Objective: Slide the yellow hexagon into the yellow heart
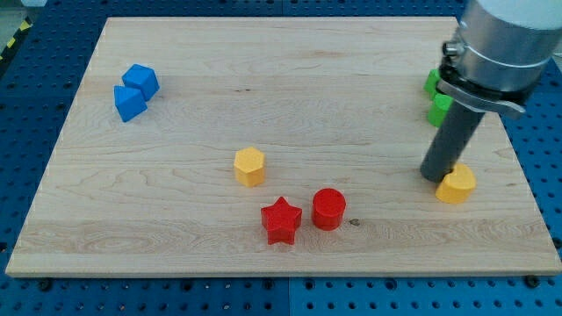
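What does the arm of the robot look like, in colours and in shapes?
The arm at the view's top right is a thick, light grey cylinder with a smooth metallic sheen. Below it sits a black collar with a small bracket at its left edge. From there a straight, dark grey rod runs down to my tip. I see no cables or markings.

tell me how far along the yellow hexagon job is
Nothing looks done yet: the yellow hexagon sits mid-board, far from the yellow heart near the view's right edge. In hand: my tip rests beside the heart's left, nowhere near the hexagon. Left: bring the tip round to the hexagon's left and push it rightward across the board into the heart.
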You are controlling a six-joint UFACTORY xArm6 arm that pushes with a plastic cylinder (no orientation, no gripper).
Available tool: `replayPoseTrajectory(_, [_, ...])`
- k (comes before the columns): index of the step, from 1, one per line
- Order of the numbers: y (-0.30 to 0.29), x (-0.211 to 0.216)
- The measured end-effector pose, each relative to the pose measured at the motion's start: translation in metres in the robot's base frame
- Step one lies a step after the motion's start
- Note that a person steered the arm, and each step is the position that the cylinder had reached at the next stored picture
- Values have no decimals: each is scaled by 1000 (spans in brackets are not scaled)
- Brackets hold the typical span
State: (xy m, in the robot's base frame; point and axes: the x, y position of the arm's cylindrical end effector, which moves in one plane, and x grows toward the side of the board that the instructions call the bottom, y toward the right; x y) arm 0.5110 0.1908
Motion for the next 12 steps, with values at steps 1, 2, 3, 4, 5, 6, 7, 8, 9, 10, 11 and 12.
replayPoseTrajectory(1, [15, 14])
replayPoseTrajectory(2, [23, 27])
replayPoseTrajectory(3, [39, 35])
replayPoseTrajectory(4, [43, 35])
replayPoseTrajectory(5, [-16, 16])
replayPoseTrajectory(6, [-96, -5])
replayPoseTrajectory(7, [-155, -42])
replayPoseTrajectory(8, [-177, -55])
replayPoseTrajectory(9, [-181, -55])
replayPoseTrajectory(10, [-242, -54])
replayPoseTrajectory(11, [-296, -54])
replayPoseTrajectory(12, [-303, -37])
